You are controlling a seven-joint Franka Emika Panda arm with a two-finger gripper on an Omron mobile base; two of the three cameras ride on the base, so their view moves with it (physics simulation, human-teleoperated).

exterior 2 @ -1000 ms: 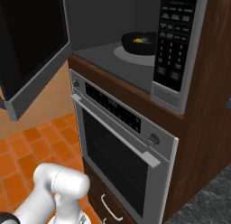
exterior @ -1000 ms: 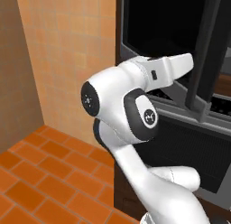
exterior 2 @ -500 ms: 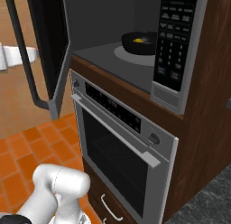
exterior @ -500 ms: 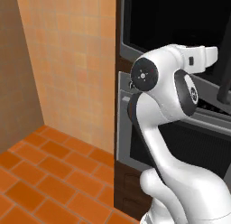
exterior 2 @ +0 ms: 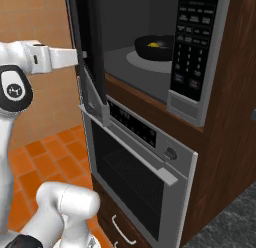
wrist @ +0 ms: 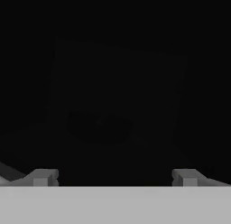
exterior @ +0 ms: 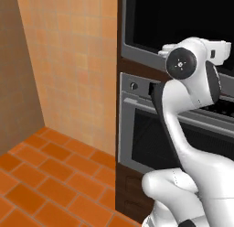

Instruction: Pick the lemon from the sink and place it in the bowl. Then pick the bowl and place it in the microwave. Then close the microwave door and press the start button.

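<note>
1. At the left of the right base view, the white arm reaches across to the microwave door (exterior 2: 92, 67). The gripper (exterior 2: 80, 55) meets the door's outer face, and the door stands roughly edge-on to that camera, part-way swung toward the opening.

2. In the hand view the finger tips (wrist: 43, 177) stand wide apart at the bottom of the picture, with dark glass close in front of them. So the gripper is spread and clasps nothing. It appears to press flat on the panel, though actual contact is too dark to confirm.

3. Right of the door, the microwave (exterior 2: 150, 57) is open enough to see inside. The bowl (exterior 2: 154, 46) sits on the pale turntable with the lemon (exterior 2: 153, 44) lying in it as a yellow spot.

4. By that layout, the fruit and bowl steps look finished, and the step in hand is closing the door.

5. The next move calls for a steady push along the door's arc until it sits flush with the grey frame. The push should not slide off the panel's edge.

6. Furthest right is the keypad (exterior 2: 192, 47). After the door shuts, the arm must back away and bring one finger tip onto the start button. Which key that is cannot be read here.

7. The oven (exterior 2: 135, 177) below plays no part.
</note>
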